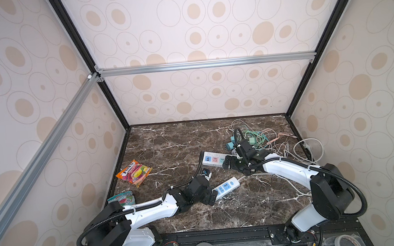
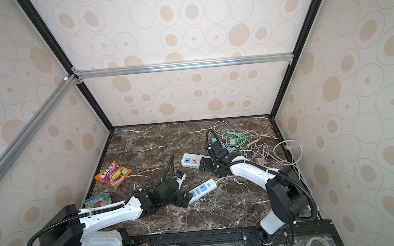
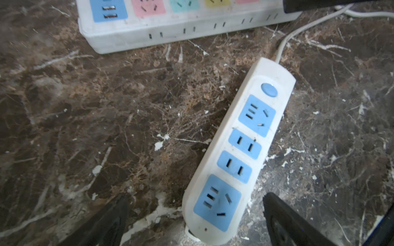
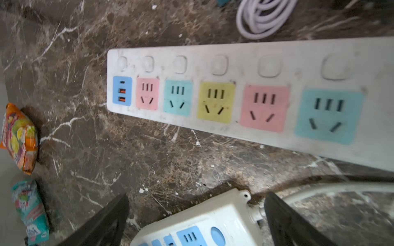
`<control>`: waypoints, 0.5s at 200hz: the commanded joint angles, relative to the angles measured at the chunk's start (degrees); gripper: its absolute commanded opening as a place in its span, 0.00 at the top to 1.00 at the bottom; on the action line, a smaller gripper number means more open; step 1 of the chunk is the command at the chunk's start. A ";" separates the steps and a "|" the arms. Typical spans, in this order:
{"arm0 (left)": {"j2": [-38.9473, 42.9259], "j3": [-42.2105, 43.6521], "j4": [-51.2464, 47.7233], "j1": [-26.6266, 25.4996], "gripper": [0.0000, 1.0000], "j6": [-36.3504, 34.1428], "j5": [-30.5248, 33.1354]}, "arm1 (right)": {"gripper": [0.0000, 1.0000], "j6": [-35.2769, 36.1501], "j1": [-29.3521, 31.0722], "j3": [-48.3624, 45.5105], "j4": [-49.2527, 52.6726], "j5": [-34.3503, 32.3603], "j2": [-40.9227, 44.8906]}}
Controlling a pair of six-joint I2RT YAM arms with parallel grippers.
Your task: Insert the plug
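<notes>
The plug (image 1: pixel 229 146), a teal adapter, lies farthest back. Nearest, the left gripper (image 1: pixel 212 196), jaws spread and holding nothing, straddles the end of the small blue-socket strip (image 1: pixel 227 187). Beyond it, the right gripper (image 1: pixel 228 162) hangs released over the long multicoloured strip (image 1: pixel 212 159). Behind that, the plug sits among tangled cables (image 1: pixel 262 137) at the marble table's (image 1: pixel 168 142) far right.

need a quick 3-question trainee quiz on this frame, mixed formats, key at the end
1. True or false: the left gripper or the right gripper holds a plug.
2. On the long power strip, which colour of socket sits right next to the blue USB block? A pink, B yellow, C black.
3. Fill in: every socket on the small power strip is ___.
Key: 1 false, both stand open and empty. 2 A. 3 blue.
</notes>
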State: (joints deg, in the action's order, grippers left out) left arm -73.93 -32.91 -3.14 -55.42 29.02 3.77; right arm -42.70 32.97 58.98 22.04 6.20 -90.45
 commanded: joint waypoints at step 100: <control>-2.19 4.37 -3.00 -1.14 0.02 12.12 -0.60 | 0.00 6.90 -1.59 4.33 8.17 8.78 -9.02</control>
State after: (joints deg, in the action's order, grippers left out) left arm -73.89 -28.10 -3.11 -55.92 37.32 -1.50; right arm -35.31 31.77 63.05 27.07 14.44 -99.29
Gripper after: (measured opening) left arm 0.984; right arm 0.993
